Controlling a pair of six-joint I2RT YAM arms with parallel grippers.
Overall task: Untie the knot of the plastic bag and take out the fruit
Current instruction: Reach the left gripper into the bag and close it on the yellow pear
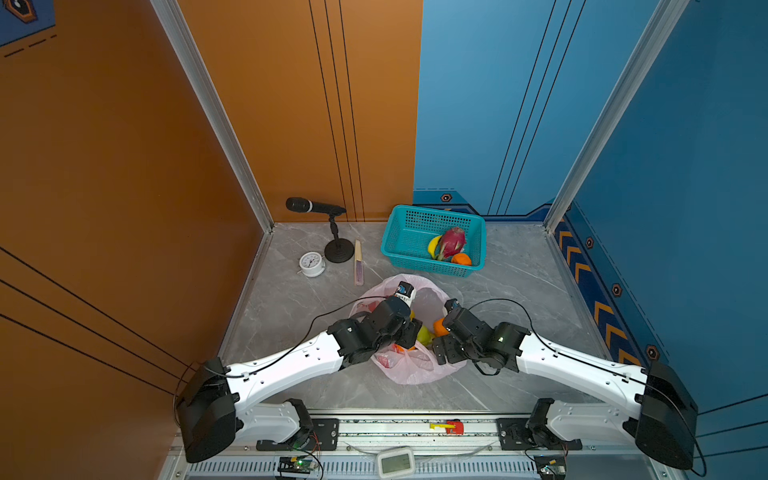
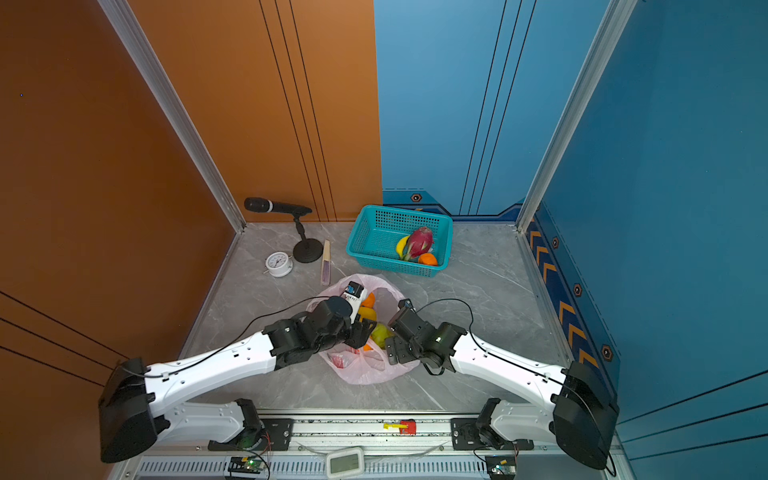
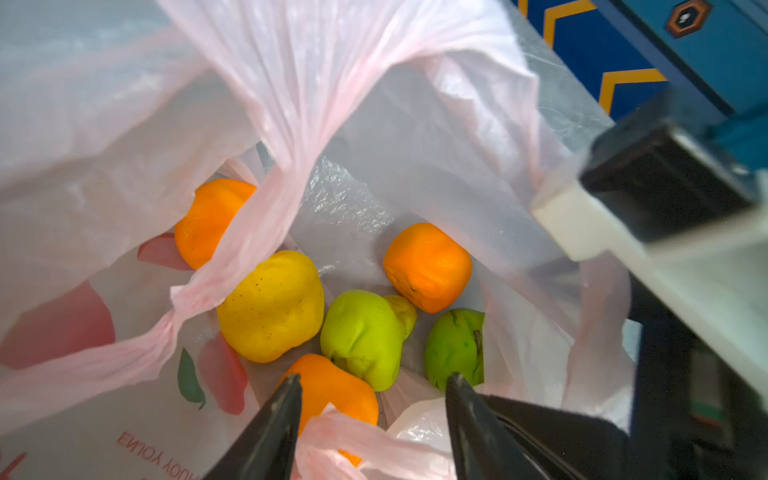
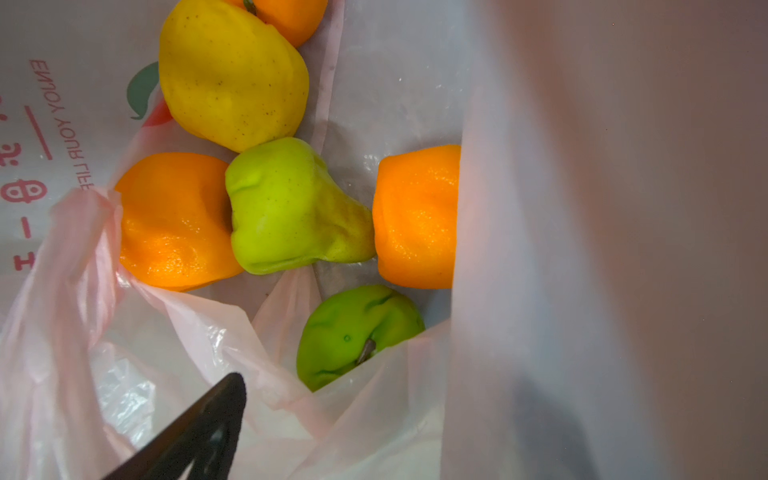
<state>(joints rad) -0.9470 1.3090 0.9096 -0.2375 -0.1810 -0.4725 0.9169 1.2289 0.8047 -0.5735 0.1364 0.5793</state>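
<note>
Surface: grey marbled tabletop (image 1: pixel 291 316); orange wall panels from 9 to 12 o'clock, blue from 12 to 3 o'clock.
Bag: pale-pink plastic bag (image 1: pixel 409 372) at table centre, mouth gaping upward, handles loose.
Left arm: left gripper (image 3: pixel 374 382) reaches in from 8 o'clock and hangs over the bag mouth. Its fingers are parted about halfway, with nothing clamped.
Fruit at left gripper: nearest orange (image 3: pixel 332 390) lies just below the fingertips, partly under film. The green pear (image 3: pixel 363 336) and round green fruit (image 3: pixel 455 347) lie just beyond, with the yellow citrus (image 3: pixel 272 305) beside the pear. Of two further oranges (image 3: pixel 428 266) deeper in, one is crossed by a loose handle (image 3: pixel 257 232).
Right arm: right gripper (image 1: pixel 442 351) enters from 4 o'clock, spread wide. One finger (image 4: pixel 224 399) shows inside the bag near the round green fruit; the other is hidden behind film. No hold is seen.
Basket: teal basket (image 1: pixel 399 216) stands at 1 o'clock from the bag, apart. It holds a dragon fruit (image 1: pixel 452 242), a banana (image 1: pixel 434 245) and a basket orange (image 1: pixel 461 259).
Other items: microphone (image 1: pixel 316 205) and alarm clock (image 1: pixel 311 264) at 11 o'clock.
</note>
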